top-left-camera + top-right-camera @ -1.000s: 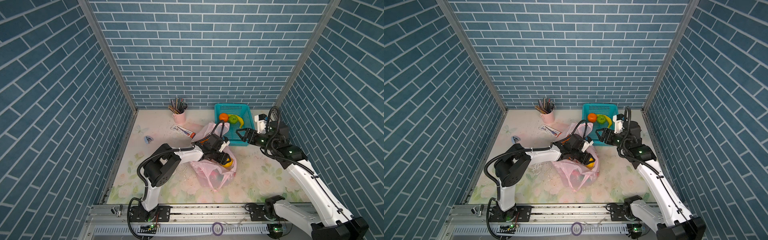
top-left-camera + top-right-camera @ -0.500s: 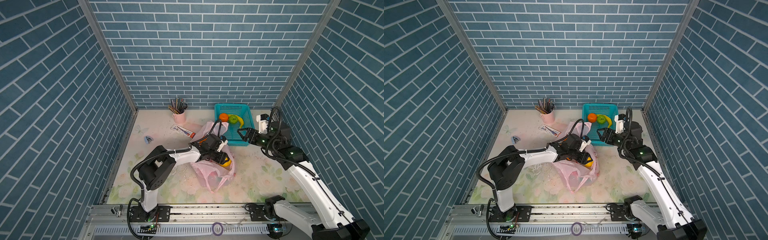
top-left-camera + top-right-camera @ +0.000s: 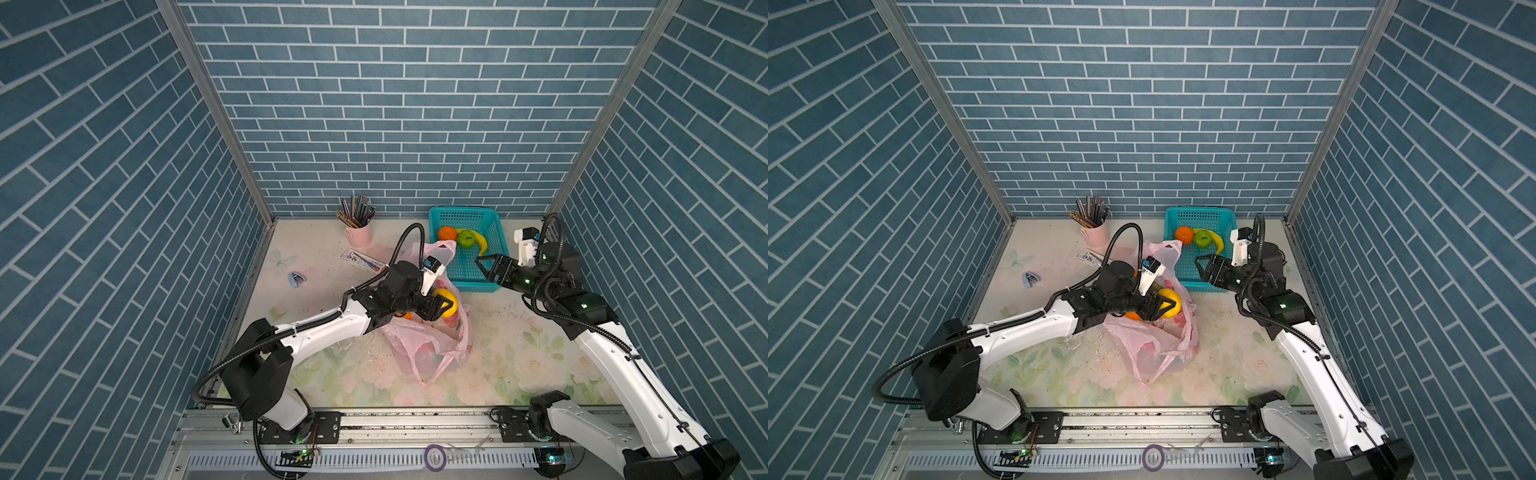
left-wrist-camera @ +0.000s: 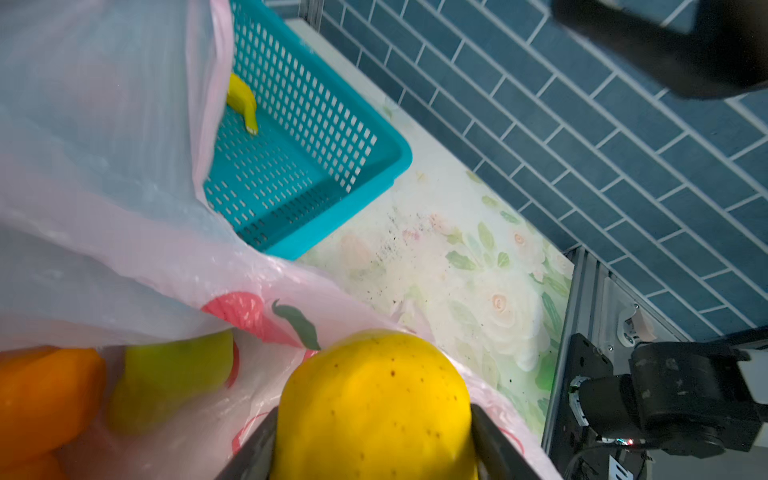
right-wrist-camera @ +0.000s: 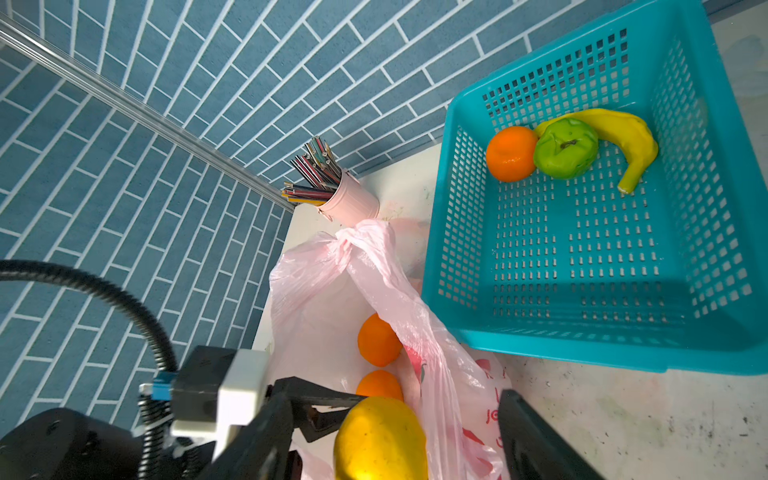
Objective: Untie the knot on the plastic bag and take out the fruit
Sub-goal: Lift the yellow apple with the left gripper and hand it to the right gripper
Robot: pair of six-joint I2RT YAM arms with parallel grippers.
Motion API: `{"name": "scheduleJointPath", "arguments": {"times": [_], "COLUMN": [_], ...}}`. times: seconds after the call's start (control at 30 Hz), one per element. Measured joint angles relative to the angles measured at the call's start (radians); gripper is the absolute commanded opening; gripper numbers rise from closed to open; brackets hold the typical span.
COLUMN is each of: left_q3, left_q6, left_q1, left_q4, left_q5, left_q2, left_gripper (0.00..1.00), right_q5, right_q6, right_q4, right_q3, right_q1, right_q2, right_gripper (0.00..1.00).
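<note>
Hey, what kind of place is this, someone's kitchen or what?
Most likely a robot lab test booth, not a home: blue brick-print wall panels box in a floral table, and a left arm and right arm are mounted on a metal rail at its front edge.

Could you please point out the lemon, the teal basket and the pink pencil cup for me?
lemon [image 4: 374, 411]: left wrist view, middle of its yellow skin.
teal basket [image 3: 463, 272]: in a top view, bare mesh floor.
pink pencil cup [image 3: 360, 236]: in a top view, its side wall.
</note>
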Motion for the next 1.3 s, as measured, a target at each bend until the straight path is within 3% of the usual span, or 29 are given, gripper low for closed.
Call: {"name": "scheduleJointPath", "arguments": {"times": [0.33, 0.7, 0.97, 1.3], "left_q3": [-0.064, -0.031, -0.010, 0.035], "left_q6": [0.207, 0.519, 0.595, 0.639], "left_q1": [0.020, 0.020, 0.016, -0.002], "left_q4": [0.175, 0.286, 0.338, 0.344], "left_q5": [-0.005, 0.025, 0.074, 0.089], "left_q2": [-0.152, -0.135, -0.134, -0.122], "left_gripper": [0.35, 0.35, 0.35, 0.35], "right_q5": [-0.052, -0.333, -0.468, -0.486], "right_q6": [-0.001, -0.012, -0.011, 0.008], "right_q4": [-0.006, -0.003, 0.027, 0.118], "right_q3": [0.063, 0.118, 0.097, 0.056], "right_q1": [0.000, 0.000, 0.013, 0.058], "right_q2": [-0.002, -0.002, 0.029, 0.086], "right_gripper": [0.81, 0.85, 0.88, 0.85]}}
